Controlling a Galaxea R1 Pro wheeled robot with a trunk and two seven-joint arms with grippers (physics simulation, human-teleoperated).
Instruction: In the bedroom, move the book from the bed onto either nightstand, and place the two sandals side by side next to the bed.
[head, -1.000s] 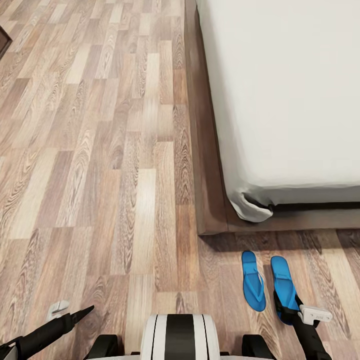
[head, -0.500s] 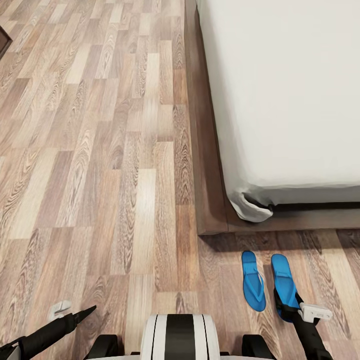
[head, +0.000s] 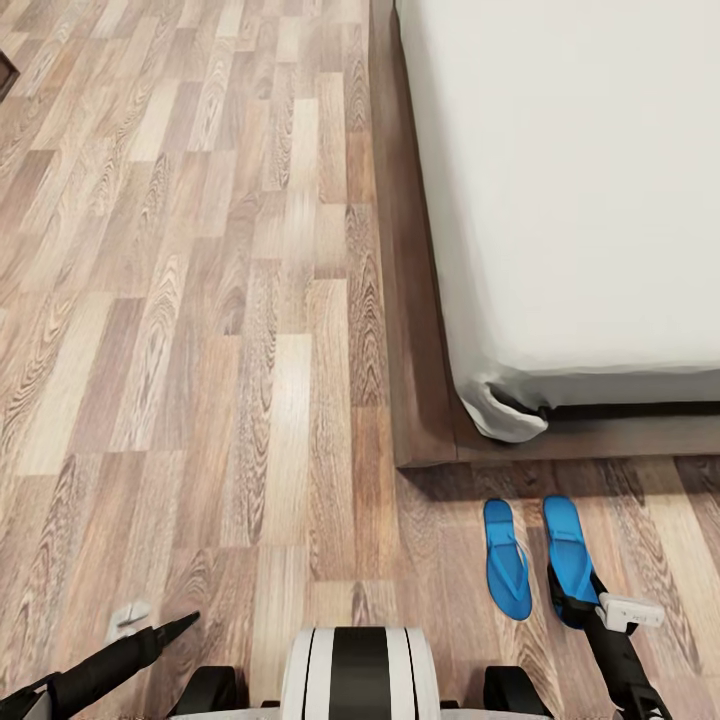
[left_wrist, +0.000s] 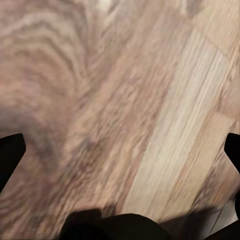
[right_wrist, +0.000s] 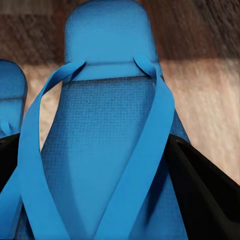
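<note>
A: Start at the right gripper (head: 572, 607). What is it doing?

B: It sits low over the floor at the toe end of the right-hand sandal (head: 566, 553). In the right wrist view the black fingers (right_wrist: 200, 185) stand on either side of that sandal (right_wrist: 107, 150), with the sole and blue straps running up between them. They look closed in against its edges, pinching it.

A: And the second sandal?

B: The left-hand sandal (head: 506, 558) lies flat just beside the held one, parallel to it, heel toward the bed (head: 420, 330). The right wrist view catches its edge (right_wrist: 11, 95) beside the gripped one. Both sit on the wood-plank floor (head: 200, 330) just off the bed's foot corner, near the frame but not touching it.

A: The bed itself?

B: A dark brown frame with a bare light-grey mattress (head: 570, 190) on it; the mattress corner bulges over the frame just above the sandals.

A: The left gripper?

B: The left gripper (head: 185, 622) points forward over bare planks, well away from the bed. In the left wrist view its dark fingers (left_wrist: 10, 150) stand far apart at the picture's edges with only floor (left_wrist: 115, 115) between them, so it is spread and holding nothing.
</note>
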